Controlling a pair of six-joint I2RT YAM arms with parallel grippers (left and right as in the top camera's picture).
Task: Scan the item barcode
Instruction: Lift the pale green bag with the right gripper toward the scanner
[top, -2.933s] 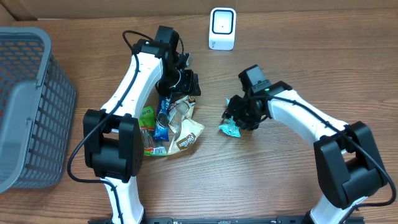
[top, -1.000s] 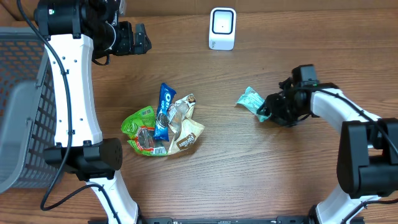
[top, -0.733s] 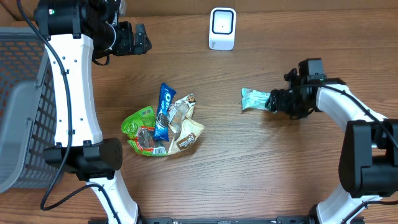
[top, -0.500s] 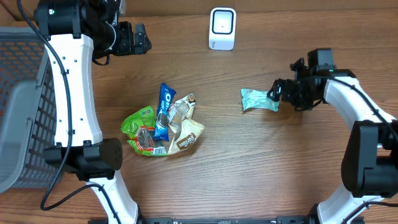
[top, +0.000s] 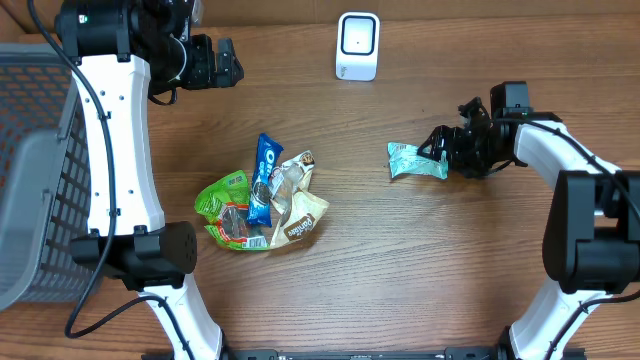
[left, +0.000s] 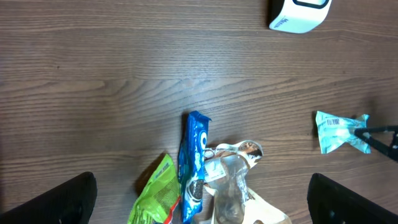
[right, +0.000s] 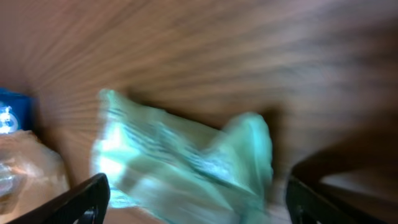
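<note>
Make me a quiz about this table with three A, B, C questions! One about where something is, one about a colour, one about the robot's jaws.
1. Where is the teal packet? A on the table, apart from the snack pile; B under that pile; C up in the air.
2. What colour is the long packet atop the pile? A red; B blue; C yellow.
3. The right gripper has its jaws: A open; B shut on the packet; C shut empty.
Answers: A, bare wood separates it from the pile; B, its wrapper is blue; A, the wrist view shows them wide apart.
</note>
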